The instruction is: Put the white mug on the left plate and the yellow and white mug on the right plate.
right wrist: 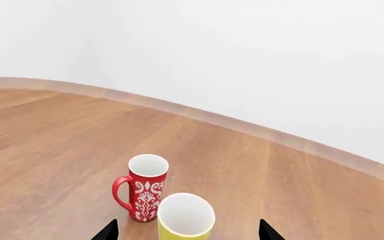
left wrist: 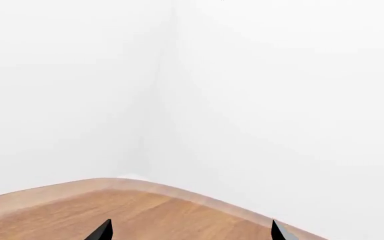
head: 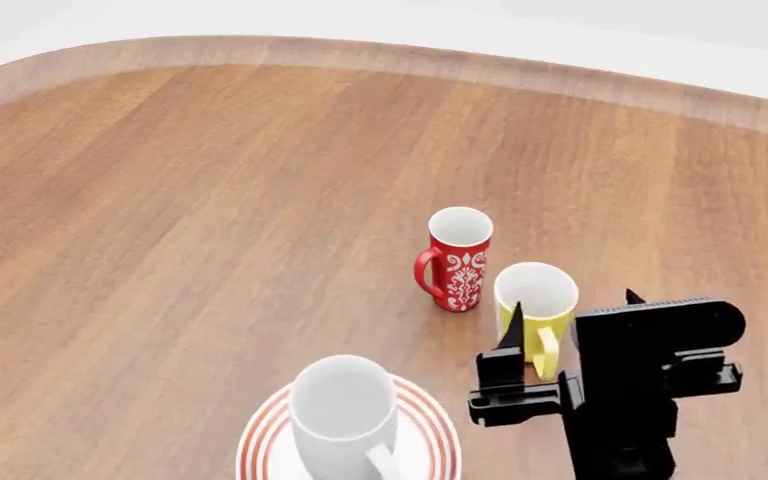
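White mug [head: 343, 410] sits upright on the left plate [head: 267, 440] at the near edge of the head view, handle toward the camera. Right plate isn't visible in any view. Right gripper [head: 568, 312] is just beyond and to the right of that plate, jaws spread, fingertips still short of the yellow and white mug [head: 535, 303], not visibly pressing it; in the right wrist view the mug [right wrist: 185, 218] sits beyond the two tips. That mug stands upright on the bare wooden table [head: 197, 200], handle toward the gripper. Red mug [head: 458, 258] with white floral pattern is just beyond it to the left, close beside it, upright. Left gripper [left wrist: 192, 231]: only two tips show, apart, nothing between them, at the table's near left.
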